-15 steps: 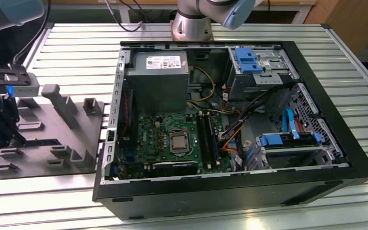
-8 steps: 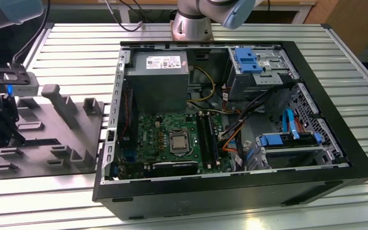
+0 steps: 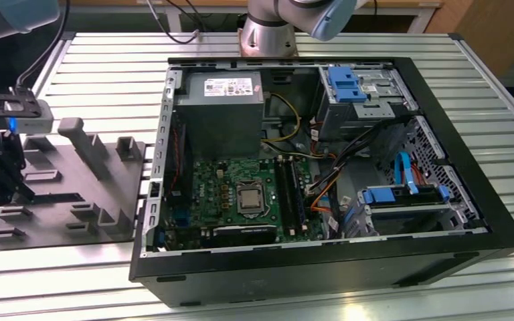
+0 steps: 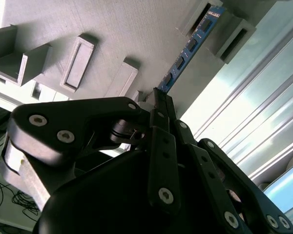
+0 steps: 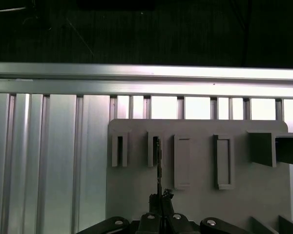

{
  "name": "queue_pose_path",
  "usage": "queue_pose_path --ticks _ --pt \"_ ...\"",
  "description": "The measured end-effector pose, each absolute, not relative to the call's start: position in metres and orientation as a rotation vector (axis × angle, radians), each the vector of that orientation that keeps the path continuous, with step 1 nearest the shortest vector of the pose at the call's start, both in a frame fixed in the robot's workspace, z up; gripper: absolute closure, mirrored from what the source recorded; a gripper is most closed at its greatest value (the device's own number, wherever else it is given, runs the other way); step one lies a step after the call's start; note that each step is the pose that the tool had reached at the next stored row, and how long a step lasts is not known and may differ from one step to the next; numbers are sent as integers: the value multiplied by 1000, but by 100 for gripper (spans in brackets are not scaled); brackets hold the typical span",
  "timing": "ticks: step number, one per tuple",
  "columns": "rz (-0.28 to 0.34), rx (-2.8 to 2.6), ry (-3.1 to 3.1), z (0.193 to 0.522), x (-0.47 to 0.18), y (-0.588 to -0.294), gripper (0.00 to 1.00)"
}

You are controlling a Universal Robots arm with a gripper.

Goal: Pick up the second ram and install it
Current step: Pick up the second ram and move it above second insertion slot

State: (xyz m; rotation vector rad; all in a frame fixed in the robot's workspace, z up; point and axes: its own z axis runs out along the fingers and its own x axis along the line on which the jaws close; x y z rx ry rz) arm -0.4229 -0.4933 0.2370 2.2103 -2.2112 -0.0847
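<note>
We have the grasp; install undone.
Our gripper (image 4: 159,96) clenches the second ram (image 4: 189,48); ahead of the jaws it hangs clear above the holder tray (image 4: 112,29).

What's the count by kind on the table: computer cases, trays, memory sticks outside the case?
Computer case: 1
Grey tray: 1
Memory stick: 1, gripped by the hand
Total: 3

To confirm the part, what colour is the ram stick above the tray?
The ram stick is blue with dark chips; second wrist view.
</note>
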Motion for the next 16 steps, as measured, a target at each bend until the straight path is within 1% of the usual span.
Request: queue_pose_path --ticks 16 --pt "-87 2211 -2212 242 -423 -493 88"
